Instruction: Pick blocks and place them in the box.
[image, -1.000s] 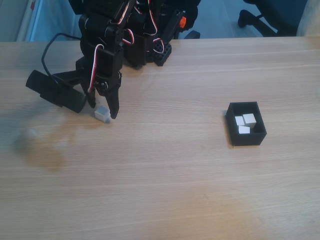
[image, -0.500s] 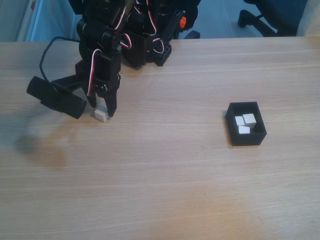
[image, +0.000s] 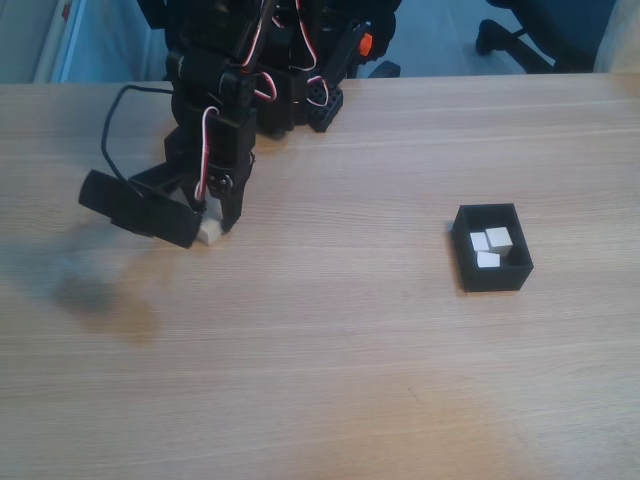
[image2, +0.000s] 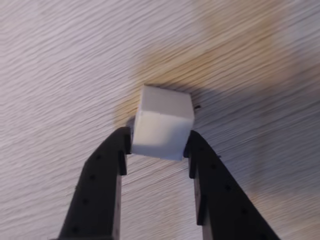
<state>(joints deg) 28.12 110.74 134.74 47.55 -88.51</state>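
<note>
In the wrist view a white block (image2: 162, 122) is pinched between the two black fingers of my gripper (image2: 157, 145), just above the wooden table. The fixed view shows the same block (image: 209, 229) at the gripper (image: 212, 222), on the table's left side below the arm. The black box (image: 492, 247) stands far to the right with three white blocks (image: 489, 245) inside it.
The arm's black base (image: 290, 80) sits at the table's far edge. A black cylindrical camera (image: 138, 209) juts left from the wrist, with a cable looping above it. A chair base (image: 515, 35) lies beyond the table at the top right.
The gripper has shifted slightly right and turned, its fingers have come together on the block, and the wrist camera has swung right with it.
</note>
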